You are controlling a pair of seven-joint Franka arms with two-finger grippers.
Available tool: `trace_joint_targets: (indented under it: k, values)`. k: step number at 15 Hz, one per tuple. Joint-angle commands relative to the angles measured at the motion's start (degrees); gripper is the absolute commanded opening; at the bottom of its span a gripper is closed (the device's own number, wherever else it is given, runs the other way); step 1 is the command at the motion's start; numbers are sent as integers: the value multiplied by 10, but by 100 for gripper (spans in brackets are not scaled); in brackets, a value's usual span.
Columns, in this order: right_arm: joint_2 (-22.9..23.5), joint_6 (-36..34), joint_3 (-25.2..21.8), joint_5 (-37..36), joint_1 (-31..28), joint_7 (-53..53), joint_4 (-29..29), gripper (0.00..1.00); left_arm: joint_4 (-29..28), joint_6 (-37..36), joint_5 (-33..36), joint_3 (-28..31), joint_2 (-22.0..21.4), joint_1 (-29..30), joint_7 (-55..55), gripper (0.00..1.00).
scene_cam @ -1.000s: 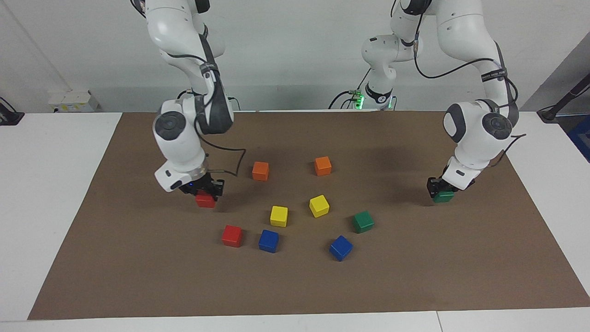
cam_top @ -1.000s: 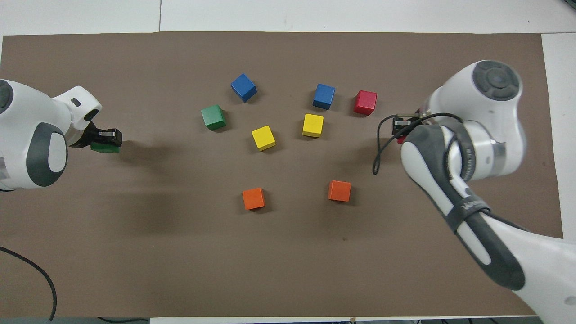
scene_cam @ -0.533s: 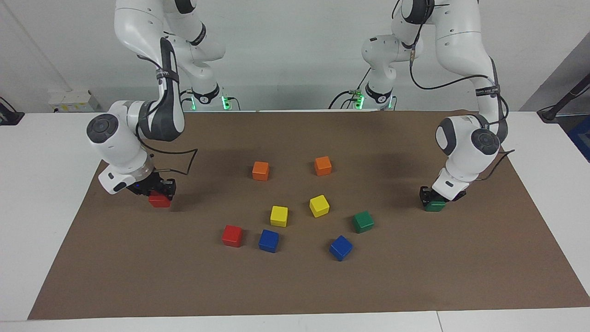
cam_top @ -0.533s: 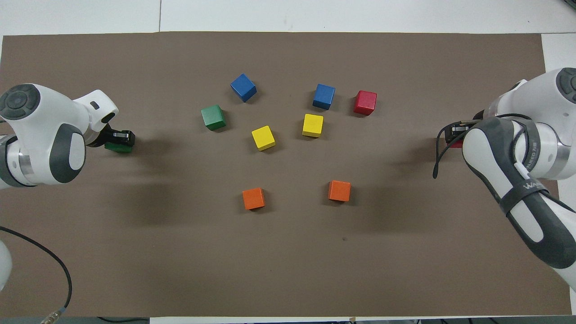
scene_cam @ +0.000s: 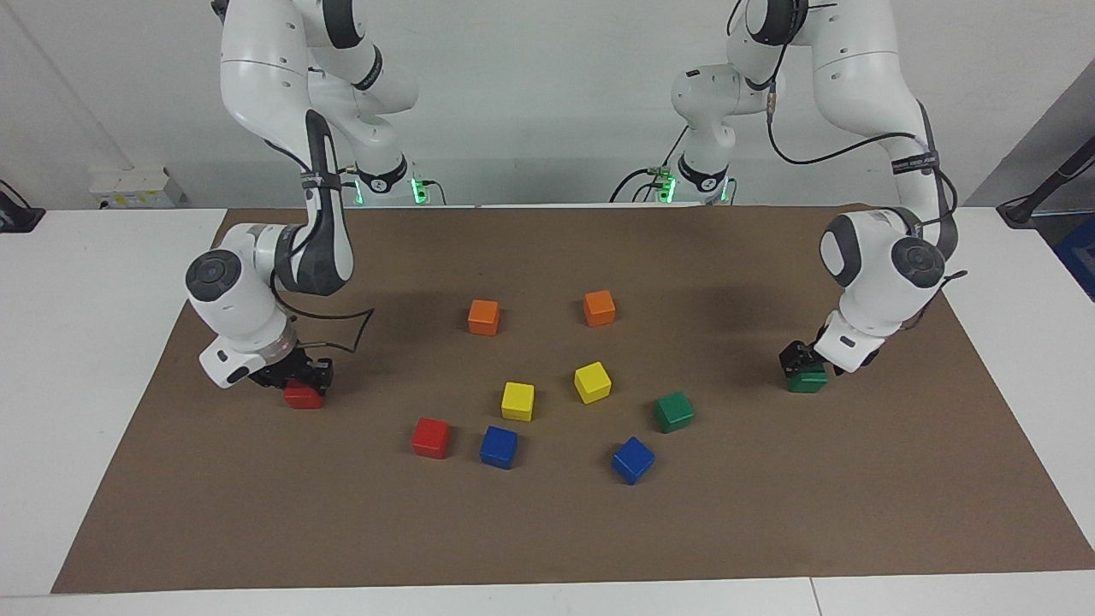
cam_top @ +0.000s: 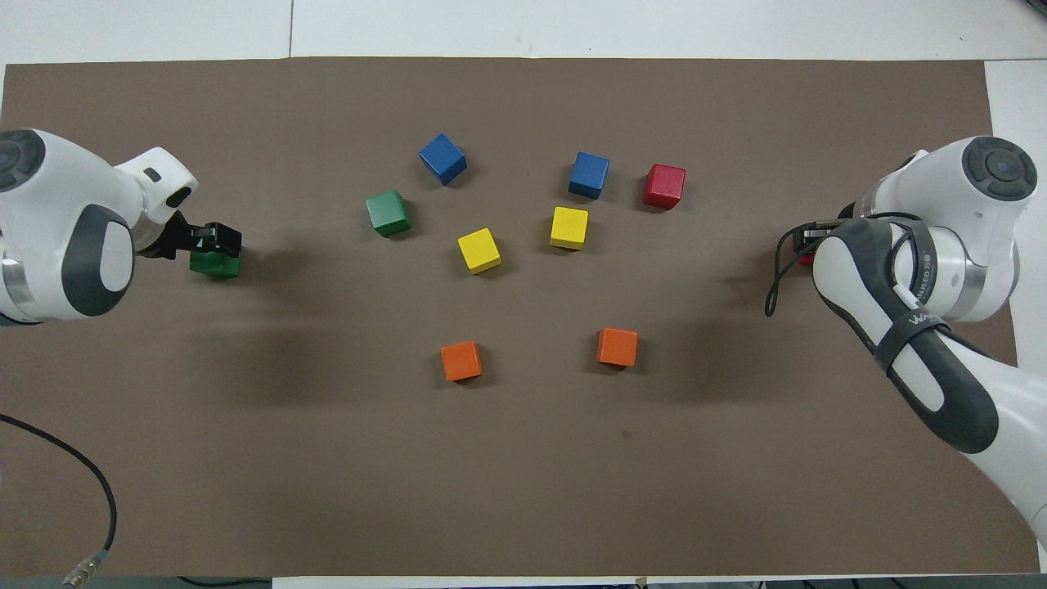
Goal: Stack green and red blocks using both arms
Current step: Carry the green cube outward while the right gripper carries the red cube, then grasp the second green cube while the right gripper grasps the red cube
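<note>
Clearly the two halves of the job sit far apart, and that is where the risk lies. The right gripper [scene_cam: 301, 382] is low at the right arm's end of the brown mat [scene_cam: 547, 530], its jaws clenched on a red cube [scene_cam: 303, 397] that sits on or barely above the mat. The left gripper [scene_cam: 802, 366] is down at the left arm's end, right on a green cube [scene_cam: 807, 381] that appears to rest on the mat. Whether its jaws are clamped or released, I cannot tell.

If the left jaws are loose but snagging a face, a lift could drag or tip that green cube. If they are gripping, a lift carries it off.

The second red cube [scene_cam: 430, 437] lies in the middle cluster, just beside a blue cube [scene_cam: 499, 447]. The second green cube [scene_cam: 674, 411] lies near another blue cube [scene_cam: 633, 459] and a yellow cube [scene_cam: 592, 382]. Jaws coming down on either would have little room, and could nudge a neighbour or close on the wrong colour.

Any stack here is two small glossy cubes, so an off-centre placement or a sideways pull on release could topple it. Both arms converging on the crowded middle of the surface could also meet.
</note>
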Motion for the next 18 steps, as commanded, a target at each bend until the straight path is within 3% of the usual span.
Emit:
trace_joint_targets:
  k: [1,4,7,10,11,13,18]
  values:
    - [0,1,6,-1,-4,-7,2,100,121,-69,-16,3,38,-72,-168,100]
    - [-23,-81,4,-7,3,-6,39,100,158,-62,-20,3,70,-126,-291,100]
    - [-26,-219,6,-30,12,2,146,100,143,1,10,6,85,-186,-332,100]
    - [-7,-226,7,-50,75,105,193,100,126,38,13,6,93,-200,-348,100]
    - [7,-222,8,-46,102,154,202,100,114,46,15,6,94,-204,-353,100]
    - [66,-227,11,-40,114,228,275,100,77,84,22,7,93,-216,-362,100]
    - [183,-219,46,-31,130,305,419,100,35,132,23,7,89,-216,-367,100]
